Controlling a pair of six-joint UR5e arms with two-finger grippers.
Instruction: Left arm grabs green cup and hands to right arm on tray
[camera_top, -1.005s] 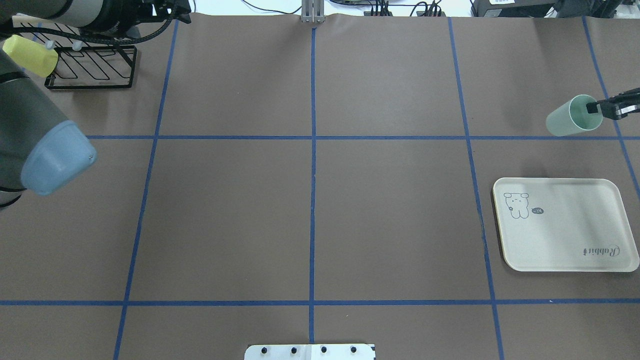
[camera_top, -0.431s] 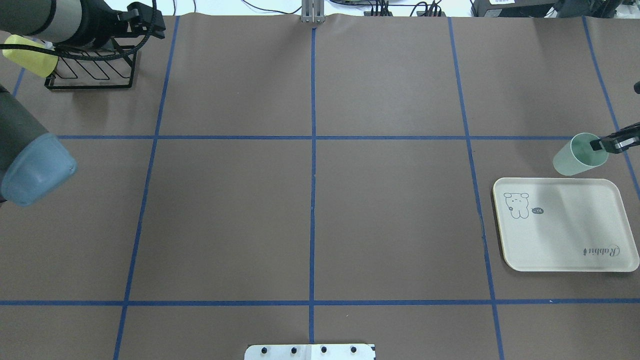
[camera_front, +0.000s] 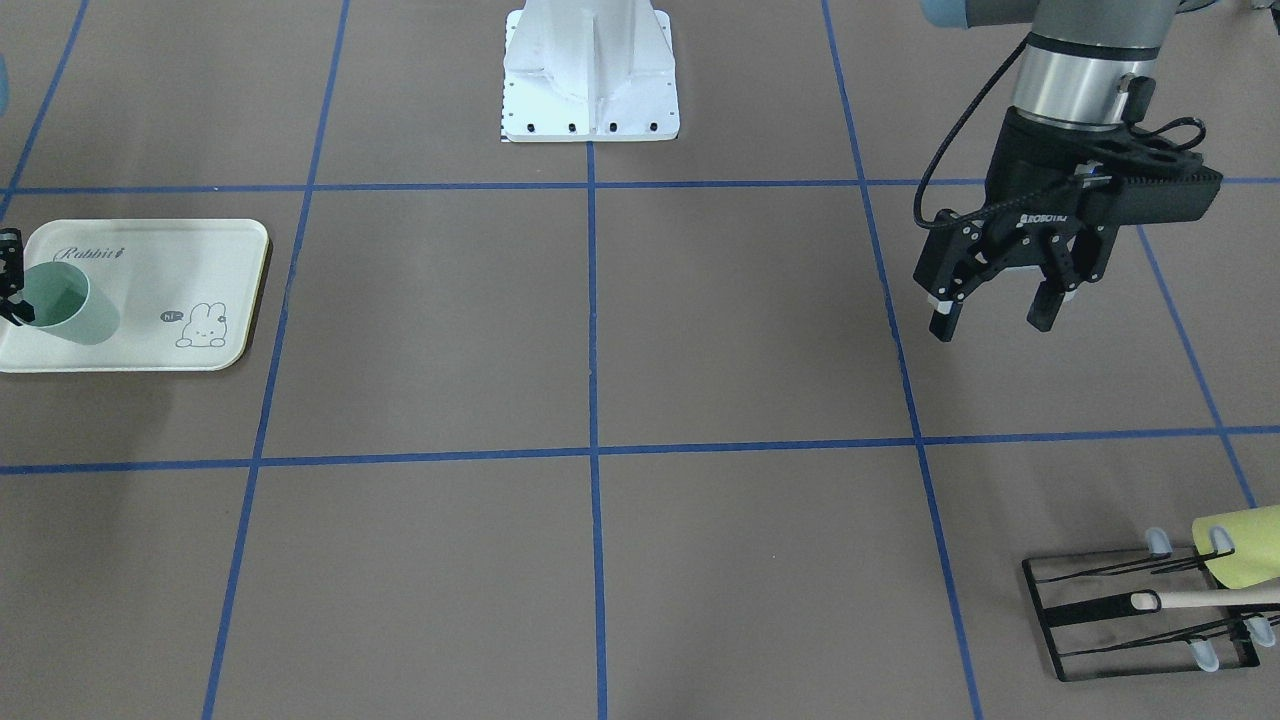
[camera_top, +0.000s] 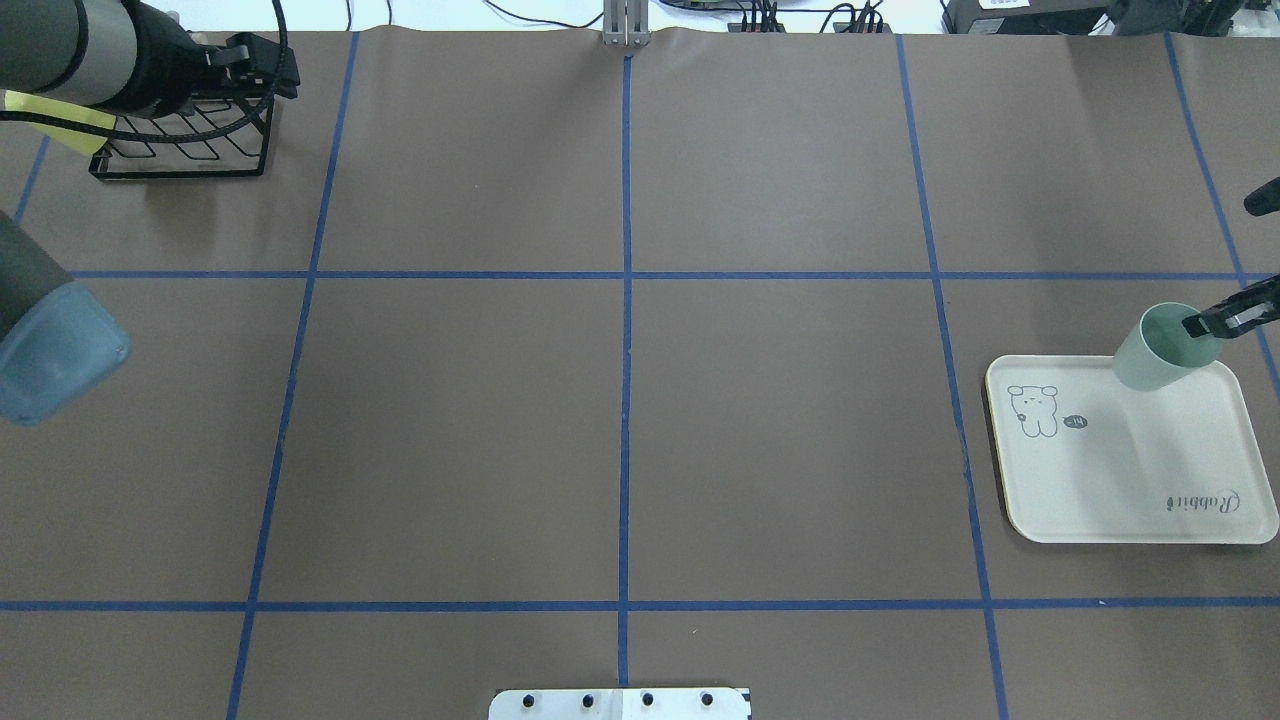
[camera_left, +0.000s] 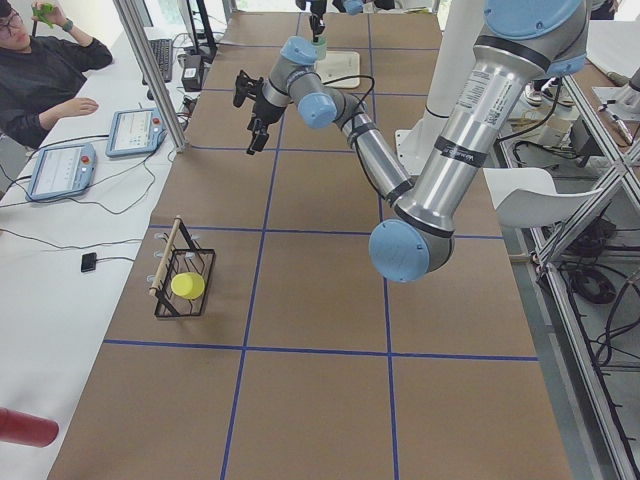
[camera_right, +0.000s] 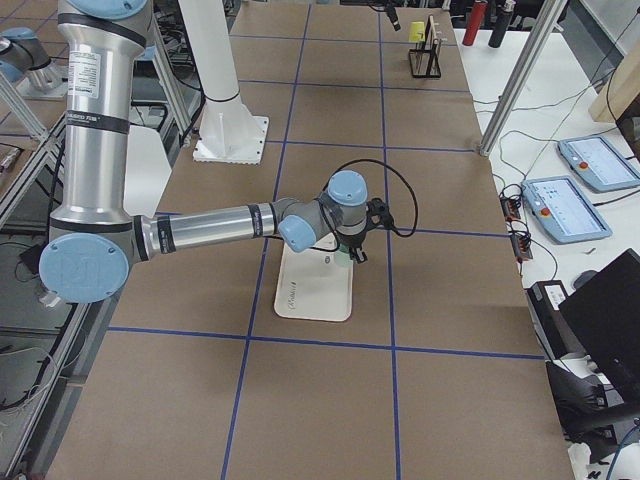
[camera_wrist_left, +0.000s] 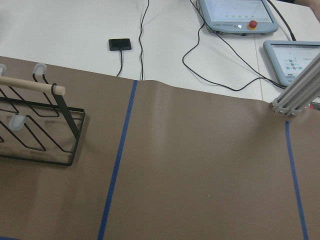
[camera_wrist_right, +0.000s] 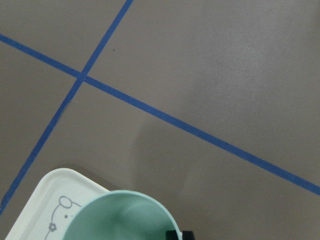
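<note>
The pale green cup (camera_top: 1160, 350) hangs tilted over the far edge of the cream tray (camera_top: 1130, 480). My right gripper (camera_top: 1196, 326) is shut on the cup's rim, one finger inside it. In the front-facing view the green cup (camera_front: 62, 304) sits over the tray (camera_front: 150, 270) at the frame's left edge; I cannot tell whether its base touches. The right wrist view shows the cup's mouth (camera_wrist_right: 125, 217) and a tray corner (camera_wrist_right: 45, 200). My left gripper (camera_front: 990, 325) hovers open and empty above the table, far from the cup, near the rack in the overhead view (camera_top: 280, 72).
A black wire rack (camera_front: 1140, 610) with a wooden rod holds a yellow-green cup (camera_front: 1240, 545) at the far left corner of the table. A person sits at control tablets (camera_left: 60, 165) beyond the table's far edge. The robot's white base (camera_front: 590, 70) stands at the middle of the table's near edge.
The right gripper has carried the green cup nearer, from beyond the blue line to over the tray's far edge. The left arm has drawn back to the left, toward the rack.
</note>
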